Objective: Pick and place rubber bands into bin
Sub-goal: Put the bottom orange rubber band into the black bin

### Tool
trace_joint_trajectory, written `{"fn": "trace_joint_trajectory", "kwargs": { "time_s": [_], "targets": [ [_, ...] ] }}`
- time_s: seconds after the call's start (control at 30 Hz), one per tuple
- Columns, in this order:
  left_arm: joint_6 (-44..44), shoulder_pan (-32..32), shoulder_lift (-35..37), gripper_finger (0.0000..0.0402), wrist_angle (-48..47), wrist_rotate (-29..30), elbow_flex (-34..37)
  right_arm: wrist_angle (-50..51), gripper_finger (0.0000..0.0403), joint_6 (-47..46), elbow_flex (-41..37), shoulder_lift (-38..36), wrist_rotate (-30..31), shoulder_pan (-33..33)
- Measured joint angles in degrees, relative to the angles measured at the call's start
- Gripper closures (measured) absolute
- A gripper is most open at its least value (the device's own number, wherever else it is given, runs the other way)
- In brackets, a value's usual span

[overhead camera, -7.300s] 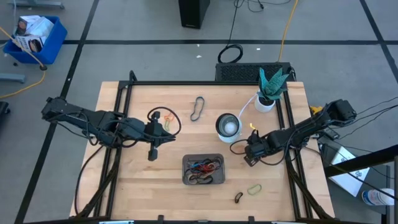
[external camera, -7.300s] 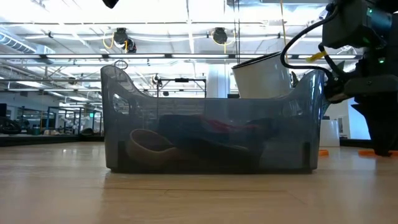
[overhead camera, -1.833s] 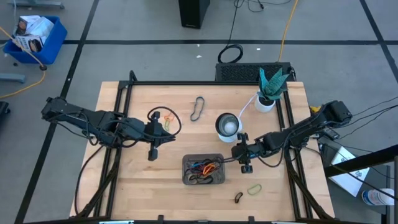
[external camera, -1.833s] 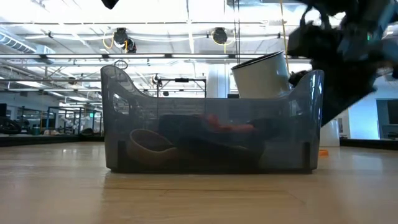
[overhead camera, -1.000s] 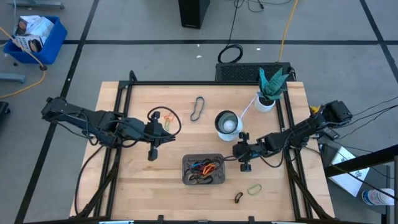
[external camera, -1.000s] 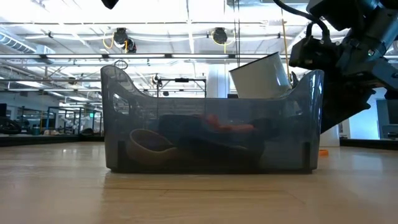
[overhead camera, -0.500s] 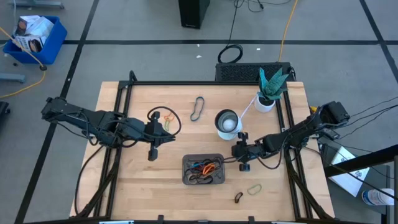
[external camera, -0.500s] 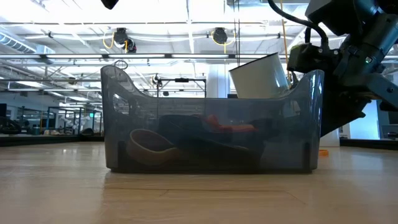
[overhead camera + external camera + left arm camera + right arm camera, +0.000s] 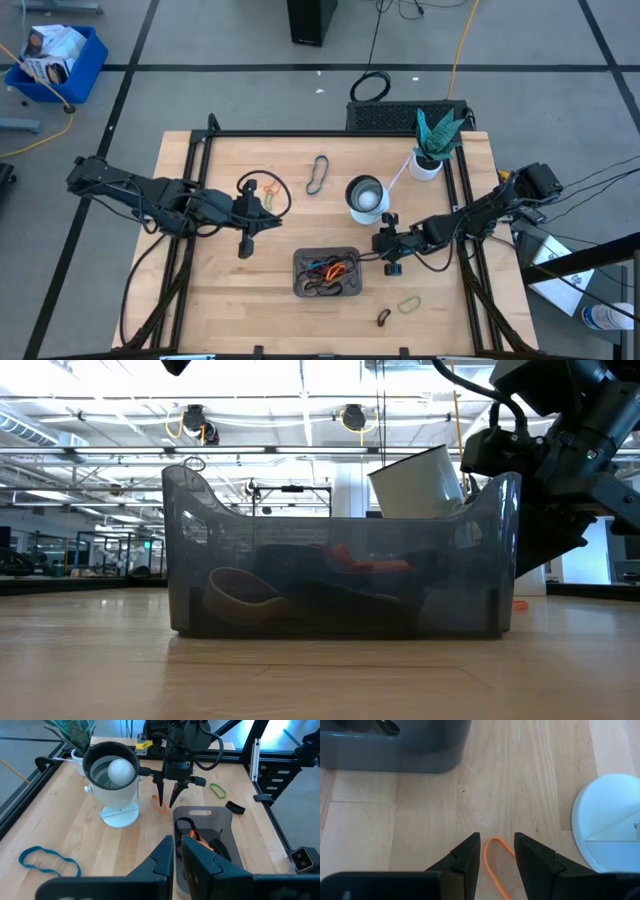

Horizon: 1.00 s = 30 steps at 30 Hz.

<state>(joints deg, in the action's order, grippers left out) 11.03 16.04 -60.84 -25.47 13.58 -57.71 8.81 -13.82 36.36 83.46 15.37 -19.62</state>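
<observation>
The right hand [image 9: 167, 800] hung between the bin [image 9: 298, 287] and the white cup [image 9: 366, 200], fingers spread, straddling a thin orange band [image 9: 495, 865] lying loose on the bare wooden tabletop [image 9: 220, 300]. Open wood lay ahead of it up to the bin's rounded grey wall. The left hand [image 9: 247, 228] waited well apart from the bin, its fingers nearly together, gripping nothing. More floppy bands [image 9: 328, 270] filled the bin; green [image 9: 408, 304] and blue [image 9: 47, 860] loops lay out on the wood.
</observation>
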Motion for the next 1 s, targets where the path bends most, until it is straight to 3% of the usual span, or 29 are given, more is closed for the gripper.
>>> {"fn": "trace_joint_trajectory", "kwargs": {
  "time_s": [0.5, 0.7, 1.0],
  "targets": [
    [0.0, 0.0, 0.0, 0.0360, 0.1, 0.0, 0.0, -2.0, 0.0289, -0.4, -3.0, 0.1, -4.5, 0.0],
    [-0.1, 0.0, 0.0, 0.0360, 0.2, 0.0, 0.0, -8.1, 0.0289, -0.5, -5.8, 0.0, -3.7, 0.0],
    [-0.2, 0.0, 0.0, 0.0360, 0.2, 0.0, 0.0, -7.9, 0.0298, -0.5, -6.3, 0.0, -3.6, 0.0]
  ]
}}
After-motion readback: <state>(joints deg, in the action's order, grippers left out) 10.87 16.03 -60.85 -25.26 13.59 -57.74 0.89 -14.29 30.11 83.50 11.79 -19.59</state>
